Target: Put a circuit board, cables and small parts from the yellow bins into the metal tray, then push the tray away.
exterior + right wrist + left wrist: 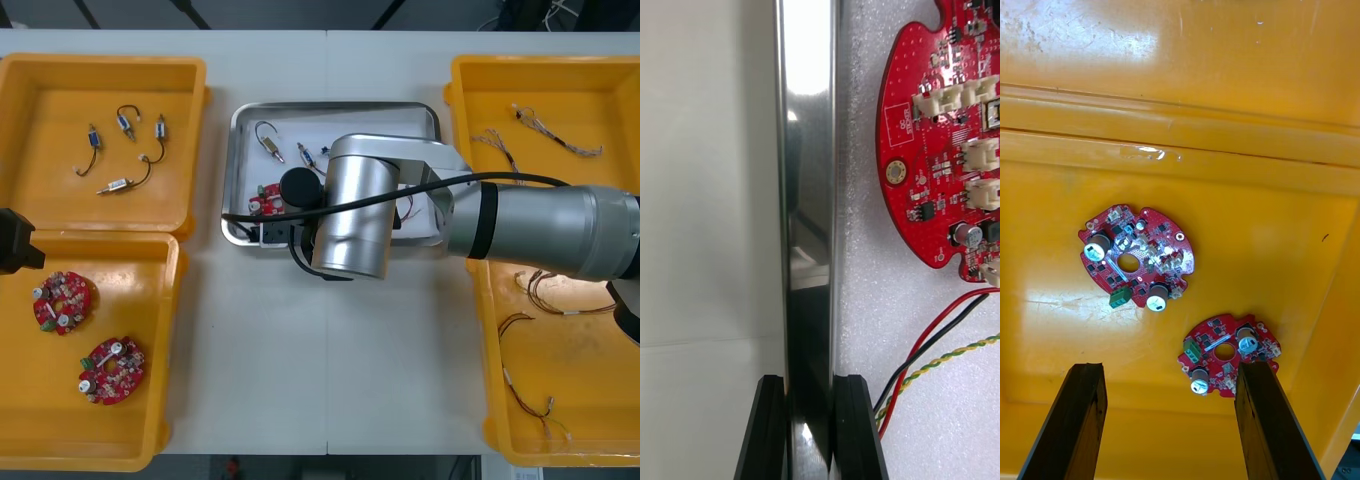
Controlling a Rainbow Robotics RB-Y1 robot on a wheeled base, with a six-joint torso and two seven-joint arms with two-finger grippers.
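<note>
Right fingers (857, 431) pinch tray (809, 150) rim; circuit board (936, 142) just inside.

Right arm (360, 215) across metal tray (335, 107)

My right gripper (811, 382) pinches the near rim of the metal tray (335, 106); inside lie a red circuit board (940, 150), thin cables (944, 324) and, seemingly, two small metal parts (272, 150).

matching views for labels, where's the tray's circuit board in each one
front view: circuit board in the metal tray's near-left corner.
right wrist view: inside the rim the right claw grips.
left wrist view: other boards, in the yellow bin under the left claw.
shared landmark: tray rim.
</note>
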